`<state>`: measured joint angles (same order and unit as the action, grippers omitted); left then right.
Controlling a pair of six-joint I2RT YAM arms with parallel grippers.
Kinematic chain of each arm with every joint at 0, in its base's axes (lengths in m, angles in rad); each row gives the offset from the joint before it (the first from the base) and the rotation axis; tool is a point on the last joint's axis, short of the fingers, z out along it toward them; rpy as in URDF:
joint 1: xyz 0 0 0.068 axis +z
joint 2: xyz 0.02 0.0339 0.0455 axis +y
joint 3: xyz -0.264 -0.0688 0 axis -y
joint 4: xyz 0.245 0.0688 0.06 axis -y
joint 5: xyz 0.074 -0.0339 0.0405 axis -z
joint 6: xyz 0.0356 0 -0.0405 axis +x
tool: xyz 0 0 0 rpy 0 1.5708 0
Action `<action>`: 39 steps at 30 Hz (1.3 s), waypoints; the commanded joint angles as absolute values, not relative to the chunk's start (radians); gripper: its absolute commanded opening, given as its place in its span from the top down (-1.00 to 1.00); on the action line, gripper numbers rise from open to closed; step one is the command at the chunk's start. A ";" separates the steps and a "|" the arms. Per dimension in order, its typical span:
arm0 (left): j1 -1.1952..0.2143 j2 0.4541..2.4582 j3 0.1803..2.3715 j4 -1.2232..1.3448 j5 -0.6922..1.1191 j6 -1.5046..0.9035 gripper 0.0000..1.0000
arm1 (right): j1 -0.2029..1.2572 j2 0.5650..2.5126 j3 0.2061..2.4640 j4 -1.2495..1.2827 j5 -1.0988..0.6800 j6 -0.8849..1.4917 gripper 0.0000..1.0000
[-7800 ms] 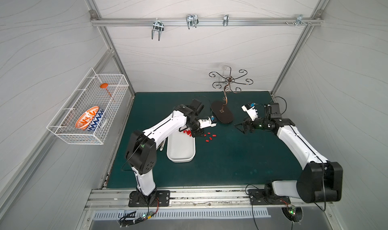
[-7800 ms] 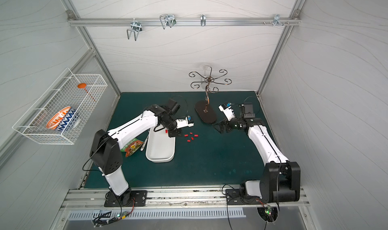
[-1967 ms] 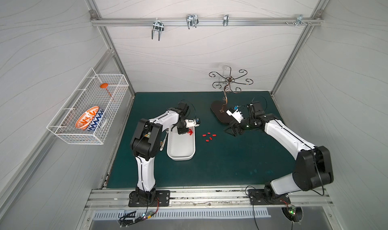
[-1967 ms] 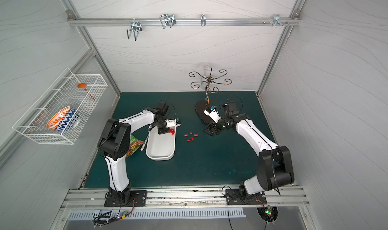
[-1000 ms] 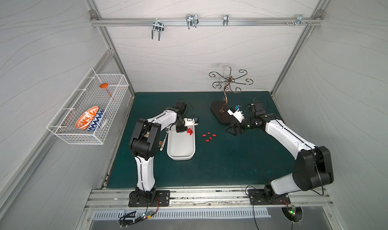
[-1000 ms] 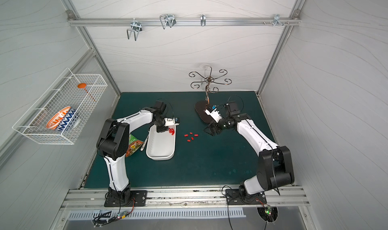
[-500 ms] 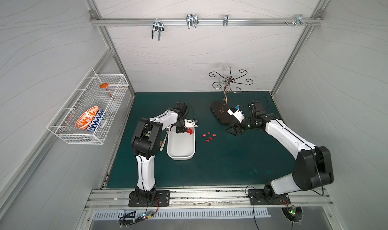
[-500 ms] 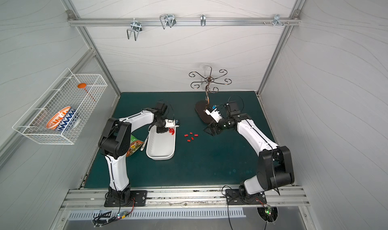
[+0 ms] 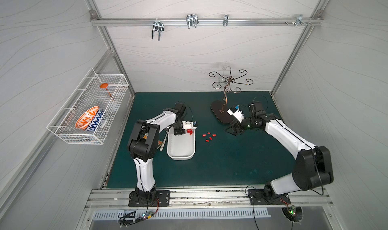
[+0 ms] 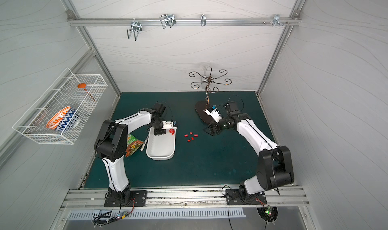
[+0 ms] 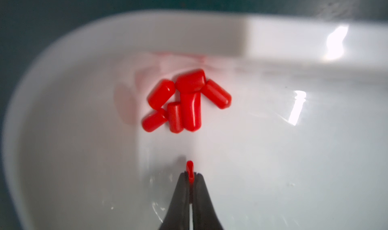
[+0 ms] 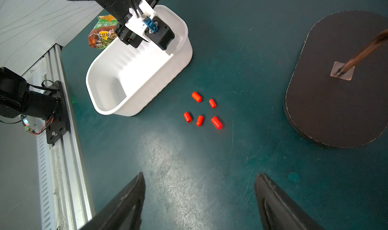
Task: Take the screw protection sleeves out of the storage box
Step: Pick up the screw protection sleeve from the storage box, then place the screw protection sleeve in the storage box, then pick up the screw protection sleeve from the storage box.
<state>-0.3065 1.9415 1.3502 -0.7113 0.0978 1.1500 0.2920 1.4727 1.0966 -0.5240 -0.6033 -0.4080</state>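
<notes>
Sleeves [image 11: 190, 111] are stubby, glossy red caps with rounded ends.

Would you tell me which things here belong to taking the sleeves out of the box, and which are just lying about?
Job: storage box; red screw protection sleeves, six clustered inside, five on the mat; left gripper, shut on one more.
Lying about: snack packet; white pen; hook stand; wire basket holding patterned bowl.

In a top view, the left gripper [image 9: 179, 132] hangs over the far end of the storage box [image 9: 181, 155], beside clustered screw protection sleeves [image 9: 190, 131]; 5 more lie on the green mat [image 9: 231, 166].
</notes>
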 commanded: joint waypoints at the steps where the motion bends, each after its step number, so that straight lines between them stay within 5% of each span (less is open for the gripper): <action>1: -0.288 1.903 1.408 -0.810 0.173 1.105 1.00 | 0.283 1.467 1.098 -0.533 -0.614 -0.408 -0.69; 26: -0.300 1.960 1.344 -0.764 0.043 1.078 0.36 | 0.283 1.466 1.098 -0.536 -0.617 -0.409 -0.69; 32: -0.301 1.972 1.315 -0.703 0.055 1.058 0.49 | 0.281 1.458 1.097 -0.538 -0.615 -0.414 -0.69; 39: -0.296 1.919 1.298 -0.699 0.092 1.006 0.89 | 0.276 1.455 1.097 -0.538 -0.619 -0.411 -0.69</action>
<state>-0.2970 1.9446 1.3102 -0.7139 0.0601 1.0409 0.2825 1.4727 1.0966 -0.5240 -0.6033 -0.4084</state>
